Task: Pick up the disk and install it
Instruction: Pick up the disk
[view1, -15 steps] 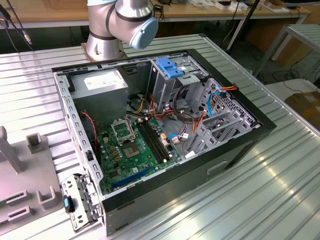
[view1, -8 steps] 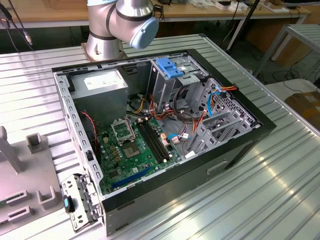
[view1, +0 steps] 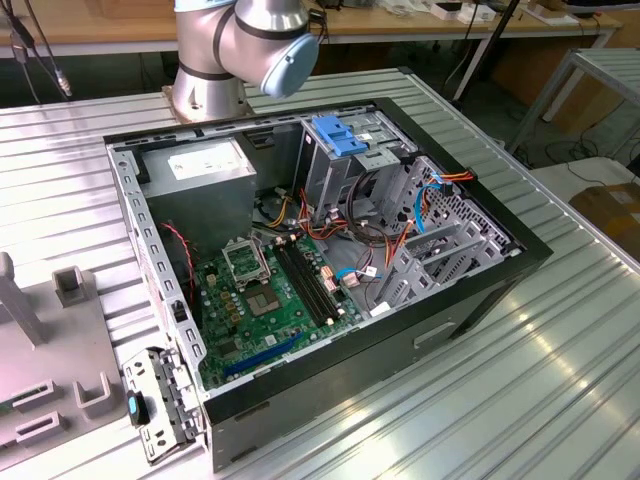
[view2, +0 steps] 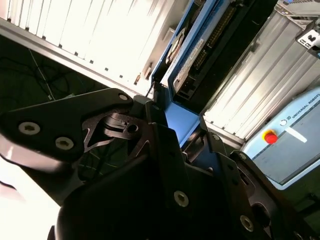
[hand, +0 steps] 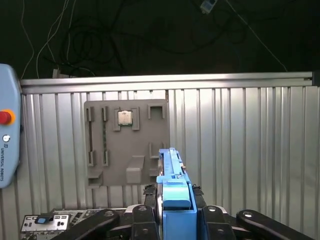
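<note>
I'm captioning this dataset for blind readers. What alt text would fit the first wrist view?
The pincer grips the disk, blue-railed and seen edge-on, over a ribbed metal table. Beyond it on the table lies a grey holder plate carrying a square chip.

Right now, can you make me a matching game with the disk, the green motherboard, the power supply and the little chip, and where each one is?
Things:
1 disk
2 motherboard
3 power supply
4 processor chip

Places:
A on the grey tray
B flat on the computer case floor
C held in the gripper
D in the case corner nearest the arm's base

Pairs: 1-C, 2-B, 3-D, 4-A
</note>
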